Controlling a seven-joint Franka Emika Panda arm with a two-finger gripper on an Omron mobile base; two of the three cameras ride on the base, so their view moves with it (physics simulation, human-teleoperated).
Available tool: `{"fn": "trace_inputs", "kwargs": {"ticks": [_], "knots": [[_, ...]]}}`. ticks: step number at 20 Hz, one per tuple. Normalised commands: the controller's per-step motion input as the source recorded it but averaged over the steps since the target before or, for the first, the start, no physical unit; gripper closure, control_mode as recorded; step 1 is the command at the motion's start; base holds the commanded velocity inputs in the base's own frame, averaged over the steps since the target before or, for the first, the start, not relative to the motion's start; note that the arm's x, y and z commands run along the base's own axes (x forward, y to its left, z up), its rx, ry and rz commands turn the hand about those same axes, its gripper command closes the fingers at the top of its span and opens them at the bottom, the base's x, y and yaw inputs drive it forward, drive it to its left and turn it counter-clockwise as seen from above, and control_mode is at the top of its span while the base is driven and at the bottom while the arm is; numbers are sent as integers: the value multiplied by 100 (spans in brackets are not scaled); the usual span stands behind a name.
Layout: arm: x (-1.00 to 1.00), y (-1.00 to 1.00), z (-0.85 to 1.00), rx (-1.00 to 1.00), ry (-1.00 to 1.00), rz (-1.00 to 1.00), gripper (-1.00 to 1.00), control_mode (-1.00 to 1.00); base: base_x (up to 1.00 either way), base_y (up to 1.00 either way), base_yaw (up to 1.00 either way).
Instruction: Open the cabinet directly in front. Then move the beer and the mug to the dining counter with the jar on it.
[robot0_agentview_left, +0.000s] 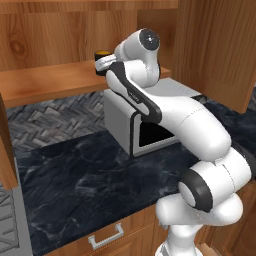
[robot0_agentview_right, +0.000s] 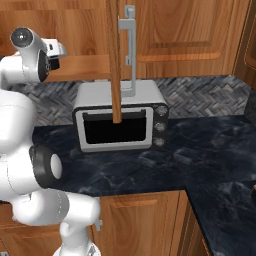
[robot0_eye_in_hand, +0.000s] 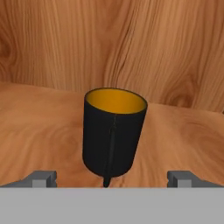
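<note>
The cabinet (robot0_agentview_left: 45, 82) stood open; in the left base view its wooden shelf ran across the upper left of the frame. One door (robot0_agentview_right: 114, 60) stood edge-on at upper centre of the right base view, with its silver bar handle (robot0_agentview_right: 129, 50) beside it.

The mug (robot0_eye_in_hand: 113, 131) sat upright on the shelf at the centre of the hand view, black outside and yellow-orange inside, with the wooden back wall of the cabinet behind it. In the left base view the mug's black side and yellow-orange inside showed, just left of the arm's wrist at upper centre.

The gripper (robot0_eye_in_hand: 111, 177) was spread fully open, one fingertip at lower left and one at lower right of the hand view, the mug ahead of them and touching neither, as far as that view showed.

A silver toaster oven (robot0_agentview_right: 120, 120) stood on the black marble counter (robot0_agentview_right: 210, 145) below the shelf.
</note>
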Motion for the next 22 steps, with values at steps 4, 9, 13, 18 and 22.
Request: {"fn": "trace_inputs", "kwargs": {"ticks": [4, 9, 13, 18, 22], "knots": [[26, 9, -11, 0, 0, 0, -100, -100, 0, 0, 0], [26, 17, -2, 0, 0, 0, -100, -100, 0, 0, 0], [24, 16, -3, 0, 0, 0, -100, -100, 0, 0, 0], [15, 8, -4, 0, 0, 0, -100, -100, 0, 0, 0], [7, 0, -6, 0, 0, 0, 100, -100, 0, 0, 0]]}}
